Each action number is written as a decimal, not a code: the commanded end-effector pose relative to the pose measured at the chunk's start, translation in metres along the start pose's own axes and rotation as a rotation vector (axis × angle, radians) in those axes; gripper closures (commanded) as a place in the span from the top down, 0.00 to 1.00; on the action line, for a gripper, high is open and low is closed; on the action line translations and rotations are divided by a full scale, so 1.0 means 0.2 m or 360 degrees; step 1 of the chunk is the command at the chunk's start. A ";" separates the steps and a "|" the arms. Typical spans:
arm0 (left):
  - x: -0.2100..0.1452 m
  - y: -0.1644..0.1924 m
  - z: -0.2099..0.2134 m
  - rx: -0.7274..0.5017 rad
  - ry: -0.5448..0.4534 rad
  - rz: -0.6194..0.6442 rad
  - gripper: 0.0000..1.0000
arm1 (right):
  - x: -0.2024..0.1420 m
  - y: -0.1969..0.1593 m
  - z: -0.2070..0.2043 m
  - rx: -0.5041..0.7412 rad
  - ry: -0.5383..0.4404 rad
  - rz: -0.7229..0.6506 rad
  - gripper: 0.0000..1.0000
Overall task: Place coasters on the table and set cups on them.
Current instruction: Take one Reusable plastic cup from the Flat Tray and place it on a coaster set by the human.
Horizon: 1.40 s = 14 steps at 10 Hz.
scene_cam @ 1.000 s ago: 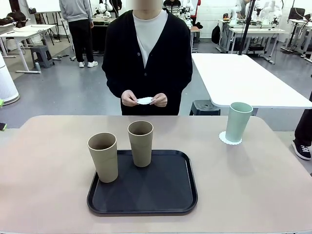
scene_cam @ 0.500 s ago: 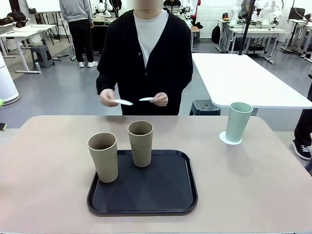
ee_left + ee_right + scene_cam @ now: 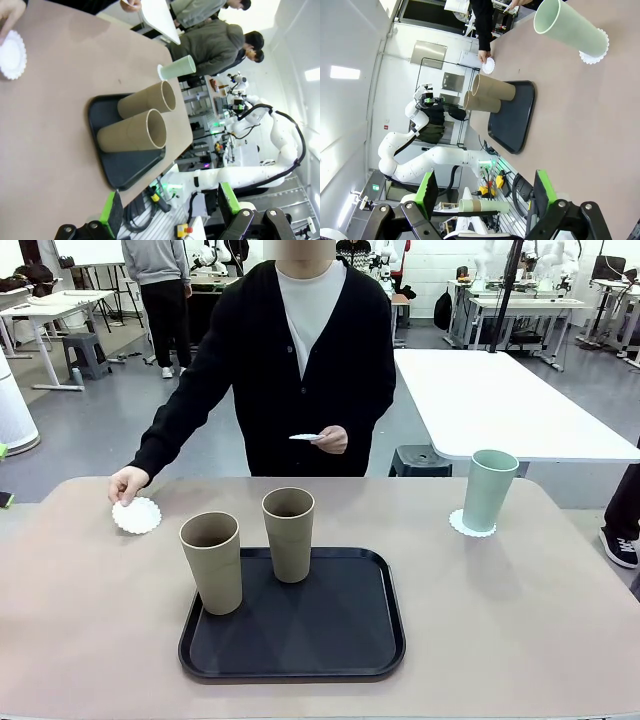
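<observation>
Coaster [image 3: 136,515] lies flat on the worktop [image 3: 520,620] near its far left corner, with the fingertips of a person's outstretched hand [image 3: 128,483] on it. A second coaster [image 3: 305,437] is pinched in the person's other hand [image 3: 332,441], held at the waist beyond the far edge. The mint cup [image 3: 490,490] stands upright on a third coaster [image 3: 460,524] at far right. Two beige cups [image 3: 212,562] [image 3: 289,534] stand upright near each other on the black tray [image 3: 340,640]. Left fingers [image 3: 111,210] are spread wide, holding nothing; right fingers [image 3: 428,187] likewise. Judgement: the coasters look thin, light and probably limp, so they are awkward to lift once flat and best pinched at the scalloped edge. The cups look light, stiff and matte, but tall and tippy. Grip across the upper wall, where the taper resists slipping.
</observation>
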<state>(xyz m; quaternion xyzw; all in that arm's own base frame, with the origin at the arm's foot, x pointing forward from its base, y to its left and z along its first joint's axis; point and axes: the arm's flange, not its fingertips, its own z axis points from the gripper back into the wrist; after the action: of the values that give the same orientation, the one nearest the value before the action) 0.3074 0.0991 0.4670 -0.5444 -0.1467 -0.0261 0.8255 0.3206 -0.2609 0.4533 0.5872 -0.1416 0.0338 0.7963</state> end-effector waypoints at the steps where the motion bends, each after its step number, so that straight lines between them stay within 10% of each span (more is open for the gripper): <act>1: 0.00 -0.01 0.00 -0.0012 -0.0013 -0.0001 1.00 | 0.02 0.00 0.00 0.0000 -0.0020 -0.0031 1.00; 14: 0.00 0.00 0.00 0.0000 0.0000 0.0000 1.00 | 0.02 0.00 0.00 0.0000 -0.0020 -0.0031 1.00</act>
<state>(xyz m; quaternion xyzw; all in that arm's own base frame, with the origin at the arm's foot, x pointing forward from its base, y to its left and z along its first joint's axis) 0.3074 0.0991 0.4670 -0.5444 -0.1466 -0.0261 0.8255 0.3204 -0.2611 0.4533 0.5871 -0.1417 0.0336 0.7963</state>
